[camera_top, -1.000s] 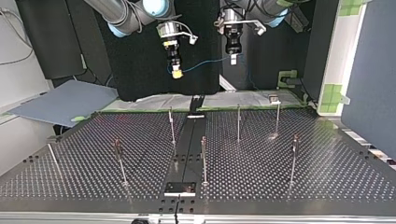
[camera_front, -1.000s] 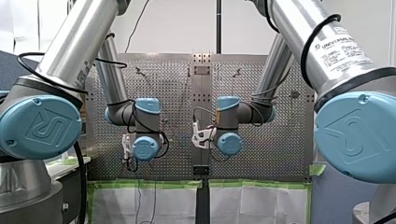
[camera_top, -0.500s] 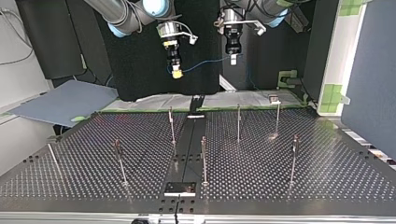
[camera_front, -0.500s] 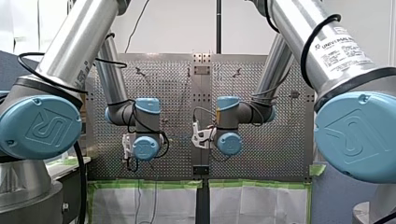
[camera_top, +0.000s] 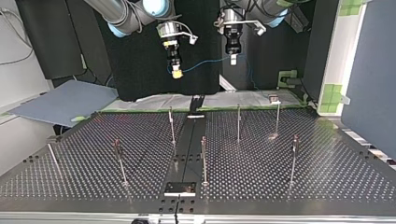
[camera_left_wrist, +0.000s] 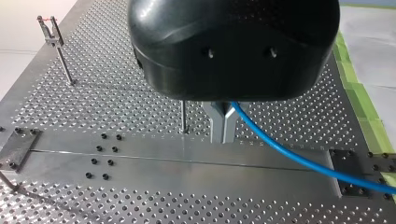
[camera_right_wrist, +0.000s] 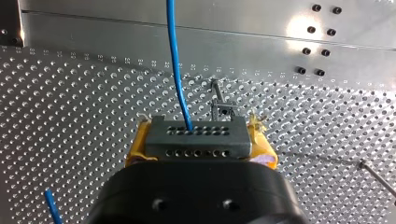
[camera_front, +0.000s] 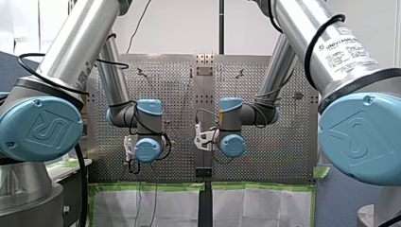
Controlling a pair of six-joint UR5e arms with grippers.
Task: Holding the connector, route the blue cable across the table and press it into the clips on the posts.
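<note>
Nearest in, on the right wrist view, your right gripper (camera_right_wrist: 200, 145) is clamped on the connector (camera_right_wrist: 196, 135), a dark block with rows of holes squeezed between the yellow pads (camera_right_wrist: 137, 149). The blue cable (camera_right_wrist: 176, 65) comes out of its face and heads away. A bit along the line, your left gripper (camera_left_wrist: 223, 123) has its metal fingers (camera_left_wrist: 215, 123) pinched tight on the cable, so there's a short, slightly sagging span hanging between the two, up in the air over the far side of the top view. Further out, the posts (camera_top: 204, 161) stand on the perforated table (camera_top: 93, 186), and as far as I can see none of the clips (camera_left_wrist: 49, 28) has any cable in it yet. Handling-wise I'd say the cable is light and floppy and the connector is the only rigid bit, so keep gripping the block by its flat sides and let the second pinch guide the line. Those posts look skinny, so I'd press in gently or they might flex.
</note>
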